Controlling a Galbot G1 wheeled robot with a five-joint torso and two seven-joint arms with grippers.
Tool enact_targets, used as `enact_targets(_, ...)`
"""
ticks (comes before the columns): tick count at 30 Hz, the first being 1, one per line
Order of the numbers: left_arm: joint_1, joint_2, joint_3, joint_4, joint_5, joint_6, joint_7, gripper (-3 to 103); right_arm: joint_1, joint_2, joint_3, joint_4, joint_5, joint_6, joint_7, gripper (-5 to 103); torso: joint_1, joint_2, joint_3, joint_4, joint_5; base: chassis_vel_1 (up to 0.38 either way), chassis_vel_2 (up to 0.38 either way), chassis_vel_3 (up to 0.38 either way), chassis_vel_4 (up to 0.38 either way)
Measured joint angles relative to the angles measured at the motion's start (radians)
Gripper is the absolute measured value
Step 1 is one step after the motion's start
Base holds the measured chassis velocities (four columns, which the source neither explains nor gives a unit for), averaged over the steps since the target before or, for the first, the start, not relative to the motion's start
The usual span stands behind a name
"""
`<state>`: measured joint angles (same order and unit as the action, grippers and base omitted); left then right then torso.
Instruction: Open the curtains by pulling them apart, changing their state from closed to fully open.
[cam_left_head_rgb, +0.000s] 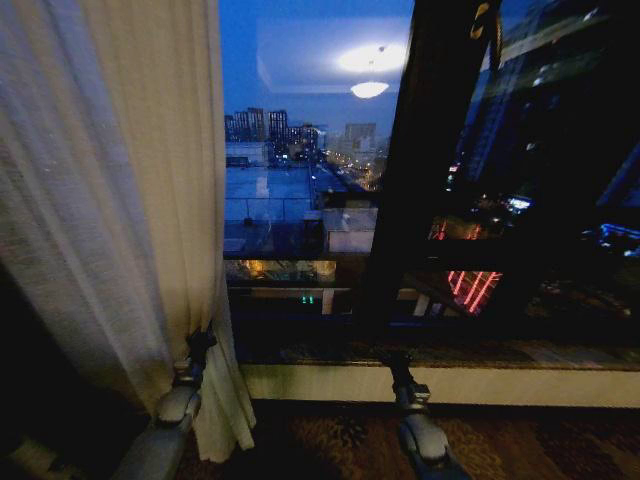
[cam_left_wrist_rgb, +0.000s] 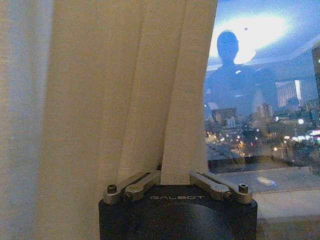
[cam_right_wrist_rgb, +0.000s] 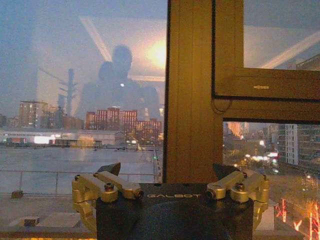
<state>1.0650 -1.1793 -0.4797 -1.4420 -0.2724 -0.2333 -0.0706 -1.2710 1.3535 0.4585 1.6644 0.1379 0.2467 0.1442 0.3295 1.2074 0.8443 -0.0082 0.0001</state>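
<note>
The sheer off-white curtain (cam_left_head_rgb: 110, 200) hangs gathered at the left of the window, and the left gripper (cam_left_head_rgb: 200, 345), its arm reaching up and forward from the lower left, has its 2 fingers pinched on the curtain's inner edge fold, as the left wrist view confirms (cam_left_wrist_rgb: 176, 172). To the right, the glass (cam_left_head_rgb: 300, 180) is uncovered as far as the dark window frame (cam_left_head_rgb: 420, 160). The right gripper (cam_left_head_rgb: 398, 365) is raised in front of the window sill (cam_left_head_rgb: 520, 355), touching no fabric, and the right wrist view shows its fingers (cam_right_wrist_rgb: 111, 169) spread apart facing the frame post.
</note>
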Motion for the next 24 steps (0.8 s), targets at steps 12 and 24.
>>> enact_targets(12, -0.018, 0.006, 0.001, 0.01, -0.006, -0.002, 0.0, 0, 0.0, 0.0, -0.001, 0.0, 0.0, 0.0, 0.0, 100, 0.0, 0.0, 0.0, 0.0003, 0.0001, 0.242, 0.217, -0.226, -0.233)
enact_targets(24, -0.031, 0.016, 0.013, 0.035, -0.007, -0.005, 0.002, 0, 0.0, 0.0, 0.0, 0.0, 0.0, 0.0, 0.0, 100, 0.0, 0.0, 0.0, -0.0002, 0.0004, 0.056, 0.05, -0.044, -0.049)
